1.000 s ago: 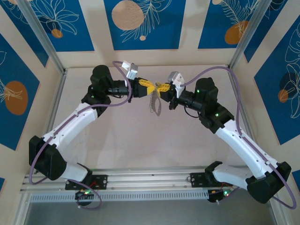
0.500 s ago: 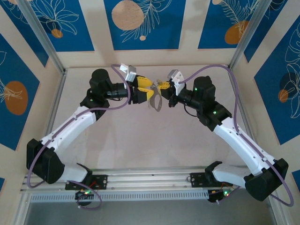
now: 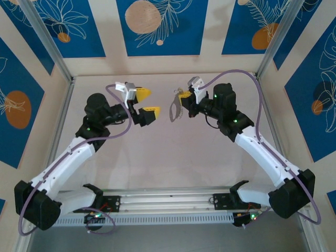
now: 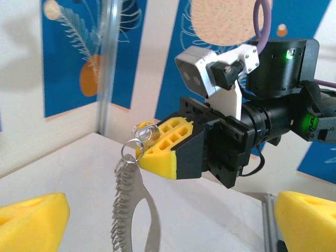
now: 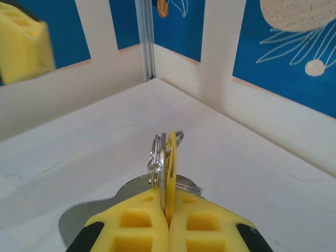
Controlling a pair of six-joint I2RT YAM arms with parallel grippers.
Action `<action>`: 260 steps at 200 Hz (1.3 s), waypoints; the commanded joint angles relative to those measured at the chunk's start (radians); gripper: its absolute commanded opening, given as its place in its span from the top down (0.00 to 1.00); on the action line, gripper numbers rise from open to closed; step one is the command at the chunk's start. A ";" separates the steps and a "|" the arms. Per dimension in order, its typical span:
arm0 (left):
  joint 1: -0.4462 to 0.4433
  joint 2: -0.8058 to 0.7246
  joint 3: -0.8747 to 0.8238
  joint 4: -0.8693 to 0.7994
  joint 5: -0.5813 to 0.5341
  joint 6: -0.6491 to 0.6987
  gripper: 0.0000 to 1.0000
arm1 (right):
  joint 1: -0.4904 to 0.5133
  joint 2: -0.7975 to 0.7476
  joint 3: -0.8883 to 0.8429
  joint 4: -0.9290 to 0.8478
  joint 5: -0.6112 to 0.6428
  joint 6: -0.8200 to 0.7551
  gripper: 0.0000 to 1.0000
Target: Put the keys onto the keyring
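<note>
Right gripper point(image 5: 167, 202) pinches the gold-headed key point(image 5: 171, 149); bumpy grey keyring point(image 4: 121, 205) dangles.

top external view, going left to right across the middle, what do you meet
left arm → left gripper, open → keyring, hanging from the right gripper's tips → right gripper, shut on the key → right arm

The right gripper point(image 5: 167, 215) pinches the edge-on, yellow-headed key point(image 5: 171, 152) and small wire rings point(image 5: 155, 155) between its closed yellow fingertips, with the grey keyring point(image 5: 131, 185) just beneath, over the white table point(image 5: 79, 147) about midway between its left and right sides.
</note>
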 commanded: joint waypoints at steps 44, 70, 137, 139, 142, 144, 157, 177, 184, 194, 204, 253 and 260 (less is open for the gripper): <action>0.012 -0.166 -0.120 -0.039 -0.243 -0.011 0.00 | -0.050 0.178 0.022 0.120 -0.030 0.052 1.00; 0.011 -0.194 -0.152 -0.049 -0.257 -0.021 0.00 | -0.079 0.318 0.110 0.136 -0.065 0.055 1.00; 0.012 -0.193 -0.174 -0.069 -0.264 -0.034 0.00 | -0.137 0.612 0.290 0.119 -0.087 0.087 1.00; 0.011 -0.193 -0.174 -0.069 -0.264 -0.034 0.00 | -0.138 0.615 0.285 0.121 -0.086 0.090 1.00; 0.011 -0.194 -0.174 -0.070 -0.265 -0.034 0.00 | -0.139 0.618 0.279 0.125 -0.083 0.093 1.00; 0.011 -0.192 -0.175 -0.070 -0.265 -0.033 0.00 | -0.141 0.620 0.271 0.127 -0.082 0.098 1.00; 0.011 -0.187 -0.179 -0.064 -0.266 -0.038 0.00 | -0.143 0.629 0.228 0.141 -0.082 0.122 1.00; 0.011 -0.176 -0.186 -0.056 -0.265 -0.046 0.00 | -0.135 0.622 0.141 0.150 -0.083 0.167 1.00; 0.012 -0.172 -0.188 -0.055 -0.264 -0.049 0.00 | -0.124 0.614 0.106 0.146 -0.070 0.184 1.00; 0.011 -0.169 -0.191 -0.052 -0.264 -0.053 0.00 | -0.109 0.596 0.052 0.144 -0.042 0.215 1.00; 0.011 -0.165 -0.196 -0.047 -0.263 -0.058 0.00 | -0.094 0.578 -0.002 0.141 -0.018 0.247 1.00; 0.011 -0.161 -0.203 -0.063 -0.259 -0.066 0.00 | -0.036 0.518 -0.136 0.064 0.078 0.337 1.00; 0.011 -0.162 -0.203 -0.069 -0.258 -0.066 0.00 | -0.028 0.513 -0.143 0.056 0.084 0.343 1.00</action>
